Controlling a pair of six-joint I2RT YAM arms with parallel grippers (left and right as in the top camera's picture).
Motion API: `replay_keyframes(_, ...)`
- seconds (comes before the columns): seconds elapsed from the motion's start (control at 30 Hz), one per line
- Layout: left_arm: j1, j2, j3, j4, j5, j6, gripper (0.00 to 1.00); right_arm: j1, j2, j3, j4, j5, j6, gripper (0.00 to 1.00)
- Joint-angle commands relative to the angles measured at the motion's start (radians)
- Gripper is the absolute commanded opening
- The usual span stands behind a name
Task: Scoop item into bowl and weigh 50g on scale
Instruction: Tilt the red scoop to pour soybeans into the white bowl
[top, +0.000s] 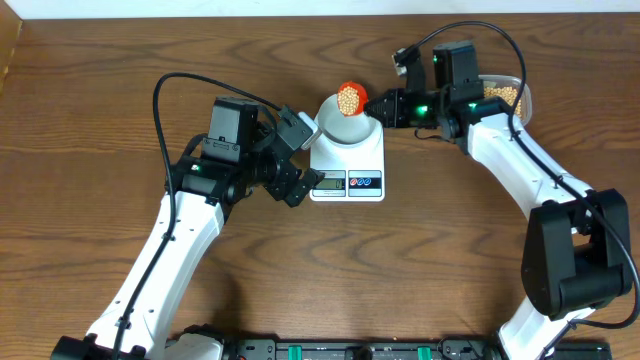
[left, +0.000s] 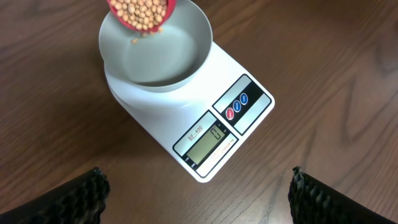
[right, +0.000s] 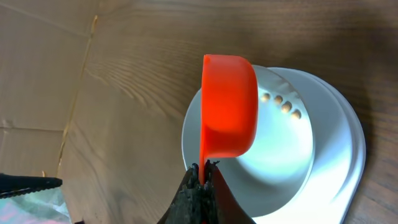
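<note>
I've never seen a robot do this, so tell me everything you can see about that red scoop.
The scoop is a glossy red-orange plastic cup with a thin handle, pinched by the shut right gripper. It is full of tan beans and tips over the white bowl, a few beans spilling from its lip. Whether it touches the bowl is unclear.

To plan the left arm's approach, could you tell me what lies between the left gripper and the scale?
Only bare wooden table: the left wrist view shows nothing between the open left gripper and the scale.
</note>
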Motion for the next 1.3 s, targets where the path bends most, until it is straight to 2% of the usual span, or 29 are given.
replay_keyframes(0.0,0.0,0.0,-0.007,0.0,0.006,0.01,0.95,0.011,-0.051,-0.002,-0.021,0.047,0.01,0.01)
replay_keyframes(0.17,0.0,0.0,-0.007,0.0,0.006,0.01,0.95,0.03,-0.1,-0.002,-0.053,0.127,-0.006,0.01)
replay_keyframes(0.83,0.0,0.0,-0.007,0.0,0.006,0.01,0.95,0.062,-0.136,-0.002,-0.107,0.208,-0.053,0.02)
replay_keyframes(1.27,0.0,0.0,-0.007,0.0,0.006,0.01,0.95,0.119,-0.136,-0.002,-0.126,0.32,-0.162,0.02)
